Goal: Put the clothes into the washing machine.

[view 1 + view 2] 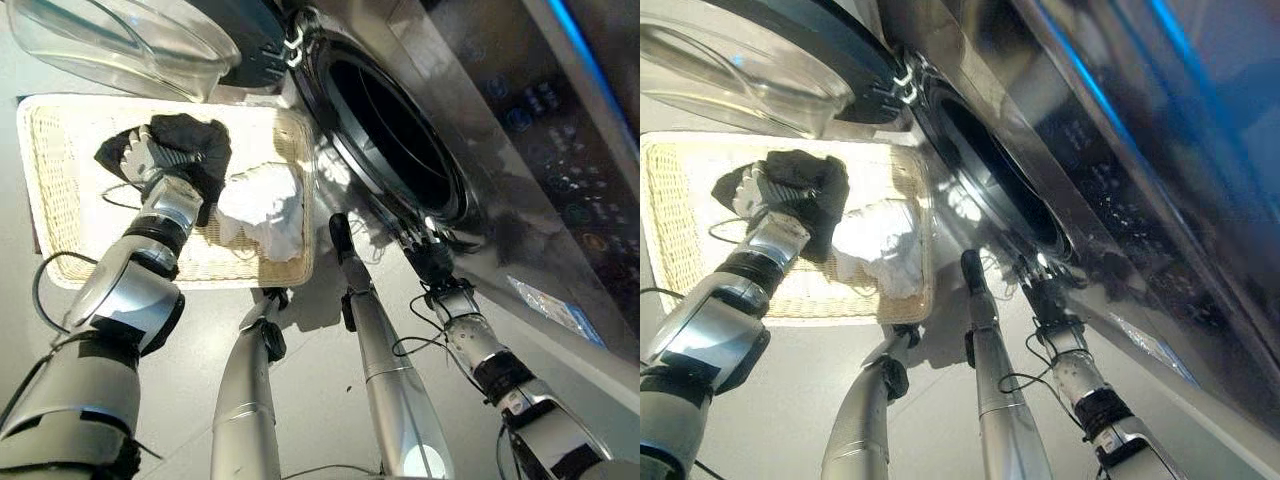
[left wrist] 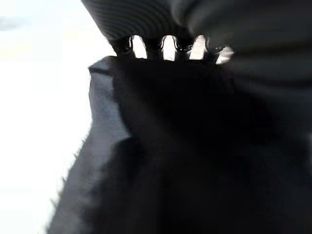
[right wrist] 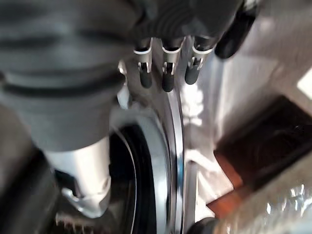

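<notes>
A pale grey floor (image 1: pixel 320 360) runs under the whole scene, lit hard by sunlight; on it lies a flat rectangular wicker basket (image 1: pixel 60 180), its short side facing the front of the washing machine (image 1: pixel 520 130), which rises along the right as a polished steel panel with a dark control area; the machine's round drum opening (image 1: pixel 390 135) gapes dark and the glass door (image 1: pixel 120 45) is swung wide over the far end of the basket. Inside the basket, toward the machine side, sit two pieces of clothing: a black garment (image 1: pixel 195 145) bunched in a heap, and a crumpled white garment (image 1: pixel 262 205) just beside and touching it on the nearer side; neither shows a clear long axis, though the white one tapers toward the near rim. The left hand (image 1: pixel 150 155) is down on the black garment with its fingers still spread open on the cloth, and in the left wrist view dark fabric (image 2: pixel 170 156) hangs right under the fingers; the right hand (image 1: pixel 425 250) hovers at the lower rim of the drum opening, fingers hanging straight and relaxed, holding nothing.
</notes>
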### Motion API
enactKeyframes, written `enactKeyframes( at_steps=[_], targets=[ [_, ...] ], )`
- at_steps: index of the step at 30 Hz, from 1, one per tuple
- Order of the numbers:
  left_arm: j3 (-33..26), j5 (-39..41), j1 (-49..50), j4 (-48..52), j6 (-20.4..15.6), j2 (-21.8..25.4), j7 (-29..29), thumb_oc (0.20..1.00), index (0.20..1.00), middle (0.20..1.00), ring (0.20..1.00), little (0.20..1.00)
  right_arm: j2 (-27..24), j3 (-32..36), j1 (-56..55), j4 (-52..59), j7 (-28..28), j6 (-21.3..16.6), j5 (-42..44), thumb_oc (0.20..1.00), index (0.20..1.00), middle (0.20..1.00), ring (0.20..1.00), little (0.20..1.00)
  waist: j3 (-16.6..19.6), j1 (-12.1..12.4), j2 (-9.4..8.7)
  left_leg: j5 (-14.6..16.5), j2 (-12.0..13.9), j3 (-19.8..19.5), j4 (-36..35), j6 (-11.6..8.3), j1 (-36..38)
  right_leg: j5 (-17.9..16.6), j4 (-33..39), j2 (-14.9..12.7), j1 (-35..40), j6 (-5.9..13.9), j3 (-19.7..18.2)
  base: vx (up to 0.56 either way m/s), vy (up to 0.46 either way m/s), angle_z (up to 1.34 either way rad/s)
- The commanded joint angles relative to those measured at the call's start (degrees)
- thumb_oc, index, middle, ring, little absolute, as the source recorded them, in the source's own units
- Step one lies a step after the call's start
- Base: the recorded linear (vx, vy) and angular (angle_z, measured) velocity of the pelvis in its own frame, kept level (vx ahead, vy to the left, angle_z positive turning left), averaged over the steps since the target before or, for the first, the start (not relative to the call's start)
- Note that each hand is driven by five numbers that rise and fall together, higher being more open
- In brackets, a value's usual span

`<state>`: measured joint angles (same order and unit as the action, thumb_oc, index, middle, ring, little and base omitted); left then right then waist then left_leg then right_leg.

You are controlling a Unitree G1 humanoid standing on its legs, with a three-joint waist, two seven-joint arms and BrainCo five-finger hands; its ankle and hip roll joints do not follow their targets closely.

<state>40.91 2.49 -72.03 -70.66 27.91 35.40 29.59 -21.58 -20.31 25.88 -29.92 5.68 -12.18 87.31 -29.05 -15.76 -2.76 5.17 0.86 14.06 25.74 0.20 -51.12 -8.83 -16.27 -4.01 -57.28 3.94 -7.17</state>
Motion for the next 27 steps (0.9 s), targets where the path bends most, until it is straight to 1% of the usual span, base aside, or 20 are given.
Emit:
enactKeyframes(
  at_steps=[1,4,5,6,8,9,10,11,14,15,16,19,20,21,22,23,25,27],
  targets=[
    [-0.44,-1.88,5.2,-3.52,8.1,2.35,-5.28,0.2,0.2,0.2,0.2,0.2,-2.77,-0.37,-3.74,7.69,1.31,-0.67,-6.69,1.0,1.0,1.0,1.0,1.0,-0.75,-1.3,0.38,3.33,-1.79,-0.61,5.74,-2.01,-0.65,4.13,-0.5,3.13,2.06,-0.03,3.73,-0.02,0.16,-0.12],
    [-1.61,-0.39,6.72,-2.75,6.34,2.13,-3.82,0.2,0.2,0.2,0.2,0.2,-3.21,-1.71,-4.17,9.39,0.58,-0.48,-16.08,1.0,1.0,1.0,1.0,1.0,-0.75,-1.08,0.61,2.86,-2.16,-0.8,5.16,-2.01,-0.42,4.21,-0.65,3.17,2.21,0.02,3.49,-0.02,0.078,-0.06],
    [-3.07,0.32,7.74,-1.89,4.36,2.1,-2.54,0.2,0.2,0.2,0.2,0.2,-4.16,-2.96,-3.97,10.63,-0.47,-1.13,-24.69,1.0,1.0,1.0,1.0,1.0,-0.75,-0.63,0.79,2.27,-2.52,-1.15,4.4,-2.03,0.03,4.27,-0.6,3.17,2.64,0.01,3.49,-0.04,0.052,-0.01],
    [-3.97,0.87,8.26,-1.57,2.94,2.21,-1.95,0.2,0.2,0.2,0.2,0.2,-4.95,-3.58,-3.55,11.2,-0.9,-1.29,-28.73,1.0,1.0,1.0,1.0,1.0,-0.75,-0.37,0.87,1.94,-2.7,-1.35,3.91,-2.1,0.44,4.34,-0.52,3.11,3.06,0.05,3.62,-0.04,0.036,0.0],
    [-5.99,1.41,9.22,-0.57,0.92,2.35,-1.14,0.2,0.2,0.2,0.2,0.2,-6.27,-4.88,-2.67,12.72,-2.53,-1.17,-35.08,1.0,1.0,1.0,1.0,1.0,-0.75,0.27,1.11,1.2,-3.02,-1.84,2.86,-2.2,1.12,4.52,-0.46,3.07,3.75,0.06,3.92,-0.02,0.007,0.01],
    [-6.45,1.49,9.52,-0.39,0.39,2.42,-1.01,0.2,0.2,0.2,0.2,0.2,-6.57,-5.2,-2.52,13.03,-2.71,-1.19,-36.9,1.0,1.0,1.0,1.0,1.0,-0.75,0.39,1.18,1.03,-3.09,-1.93,2.65,-2.22,1.3,4.56,-0.47,3.07,3.92,0.05,4.01,-0.04,0.008,0.02],
    [-7.84,0.8,10.39,0.22,-1.47,2.79,-1.08,0.2,0.2,0.2,0.2,0.2,-7.82,-6.55,-1.06,13.91,-3.83,-1.06,-44.96,1.0,1.0,1.0,1.0,1.0,-0.75,1.16,1.49,0.32,-3.44,-2.54,1.58,-2.42,2.42,4.73,-0.23,2.96,5.19,0.08,4.56,-0.05,0.0,0.04],
    [-8.47,1.74,11.15,0.92,-2.66,2.99,-0.72,0.2,0.2,0.2,0.2,0.2,-8.71,-7.43,-0.19,14.85,-5.24,-0.8,-48.35,1.0,1.0,1.0,1.0,1.0,-0.75,1.56,1.66,-0.12,-3.56,-2.86,1.0,-2.56,2.99,4.81,-0.12,2.86,5.89,0.07,4.94,-0.05,-0.002,0.06],
    [-9.91,1.11,12.54,2.79,-4.31,3.32,0.0,0.2,0.2,0.2,0.2,0.2,-10.62,-9.01,1.84,16.76,-7.32,-0.23,-55.43,1.0,1.0,1.0,1.0,1.0,-0.75,2.68,2.07,-1.06,-3.79,-3.64,-0.44,-2.66,4.2,5.18,-0.02,2.88,7.27,-0.05,5.63,-0.06,-0.023,0.13],
    [-11.37,1.36,13.15,4.77,-6.42,3.88,0.82,0.2,0.2,0.2,0.2,0.2,-11.67,-9.6,4.04,18.66,-8.73,0.78,-58.89,1.0,1.0,1.0,1.0,1.0,-0.75,3.35,2.28,-3.68,-4.2,-3.65,-2.17,-2.49,3.31,3.89,0.38,2.44,6.49,-0.32,6.01,-0.11,-0.059,0.2],
    [-11.69,1.34,13.55,5.36,-6.99,4.04,0.96,0.2,0.2,0.2,0.2,0.2,-11.87,-9.74,4.37,19.11,-8.71,0.99,-60.17,1.0,1.0,1.0,1.0,1.0,-0.75,3.58,2.4,-3.91,-4.24,-3.88,-2.51,-2.56,3.53,4.01,0.36,2.36,6.74,-0.32,6.17,-0.12,-0.081,0.24],
    [-14.13,1.8,16.4,10.21,-10.17,4.02,2.34,0.2,0.2,0.2,0.2,0.2,-12.89,-10.35,5.84,22.73,-10.03,3.78,-64.7,1.0,1.0,1.0,1.0,1.0,-0.75,5.64,3.3,-5.52,-4.16,-5.43,-5.35,-2.86,5.37,5.42,-0.31,2.54,8.82,-0.7,7.54,-0.05,-0.08,0.42],
    [-14.87,2.27,17.21,11.69,-11.27,3.98,2.67,0.2,0.2,0.2,0.2,0.2,-12.99,-10.32,6.03,23.62,-10.07,4.4,-65.33,1.0,1.0,1.0,1.0,1.0,-0.75,6.28,3.48,-5.98,-4.15,-5.92,-6.26,-2.94,5.93,5.78,-0.37,2.52,9.48,-0.77,8.02,-0.06,-0.109,0.48],
    [-16.14,2.55,18.5,13.38,-13.15,3.99,2.43,0.2,0.2,0.2,0.2,0.2,-13.04,-10.34,6.03,24.64,-10.15,5.05,-64.43,1.0,1.0,1.0,1.0,1.0,-0.75,7.07,3.79,-6.7,-4.12,-6.55,-7.68,-3.12,6.88,6.35,-0.44,2.47,10.57,-0.84,8.78,-0.04,-0.079,0.3],
    [-16.14,2.55,18.5,13.38,-13.15,3.99,2.43,0.2,0.2,0.2,0.2,0.2,-13.04,-10.34,6.03,24.64,-10.15,5.05,-64.43,1.0,1.0,1.0,1.0,1.0,-0.75,7.07,3.79,-6.7,-4.12,-6.55,-7.68,-3.12,6.88,6.35,-0.44,2.47,10.57,-0.84,8.78,-0.05,-0.105,0.51],
    [-17.23,4.41,19.87,15.63,-15.71,3.54,2.48,0.2,0.2,0.2,0.2,0.2,-12.36,-10.15,5.92,25.12,-11.14,5.6,-63.72,1.0,1.0,1.0,1.0,1.0,-0.75,7.99,4.1,-7.55,-3.98,-7.19,-9.33,-3.32,7.95,6.98,-0.49,2.44,11.73,-0.96,9.64,-0.05,-0.099,0.4],
    [-18.58,5.51,21.54,18.2,-18.13,2.68,2.05,0.2,0.2,0.2,0.2,0.2,-11.64,-9.75,5.63,25.24,-11.62,5.39,-64.07,1.0,1.0,1.0,1.0,1.0,-0.75,9.0,4.44,-8.4,-3.78,-7.77,-11.02,-3.42,8.82,7.65,-0.65,2.47,12.54,-1.06,10.6,-0.06,-0.105,0.45],
    [-19.82,8.1,24.08,22.05,-21.44,1.35,1.8,0.2,0.2,0.2,0.2,0.2,-10.72,-9.75,5.08,26.1,-12.38,5.78,-65.93,1.0,1.0,1.0,1.0,1.0,-0.75,10.14,4.83,-9.27,-3.68,-8.59,-12.68,-3.54,9.78,8.32,-0.75,2.37,13.56,-1.19,11.75,-0.05,-0.07,0.55]
  ],
)
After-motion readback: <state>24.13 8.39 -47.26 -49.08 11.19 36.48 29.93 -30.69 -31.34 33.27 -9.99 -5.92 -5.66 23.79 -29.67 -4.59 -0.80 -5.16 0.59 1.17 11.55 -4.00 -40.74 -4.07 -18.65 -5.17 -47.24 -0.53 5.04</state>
